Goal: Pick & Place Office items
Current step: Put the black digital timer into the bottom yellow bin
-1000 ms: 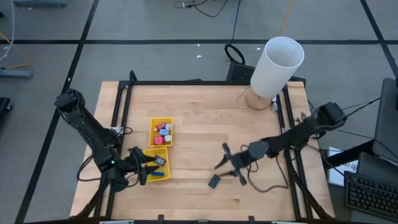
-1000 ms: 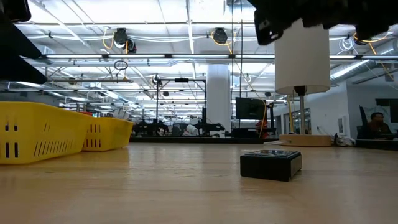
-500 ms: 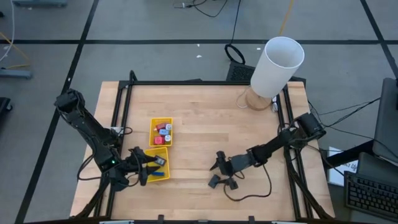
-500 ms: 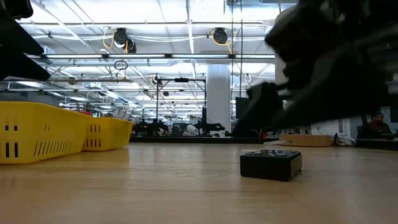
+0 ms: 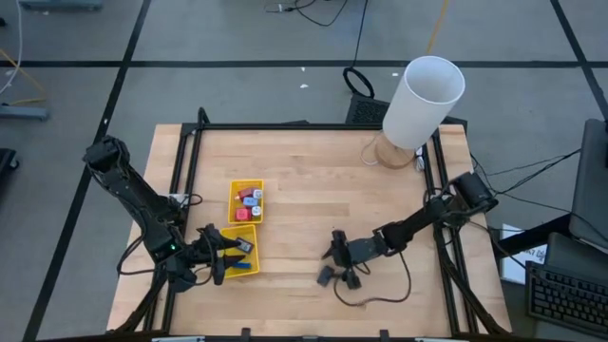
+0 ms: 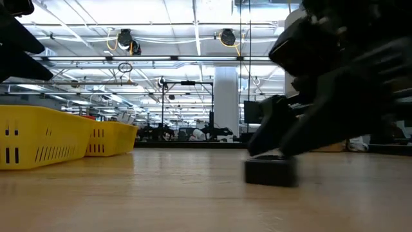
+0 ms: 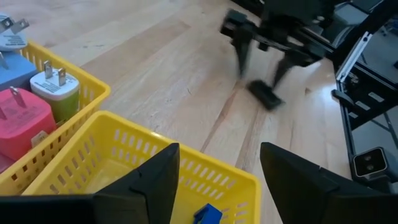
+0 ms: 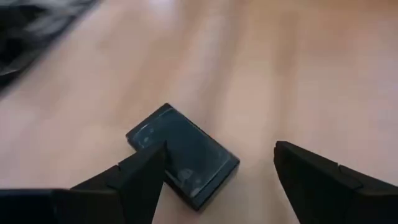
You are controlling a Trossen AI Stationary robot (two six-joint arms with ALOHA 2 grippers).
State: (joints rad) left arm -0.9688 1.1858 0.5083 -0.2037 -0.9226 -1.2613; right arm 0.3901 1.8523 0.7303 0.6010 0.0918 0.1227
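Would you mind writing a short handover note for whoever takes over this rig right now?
Right gripper: open, low over the table, its fingers to either side of the dark grey rectangle, which lies flat on the wood; no grip yet.
Left gripper: open, nothing held, waiting over the near compartment of the yellow tray.
Done: the red, blue and green plug pieces sit in the tray's far compartment; a blue piece lies in the near one.
Still to do: close on the dark grey rectangle, lift it and carry it to the tray.
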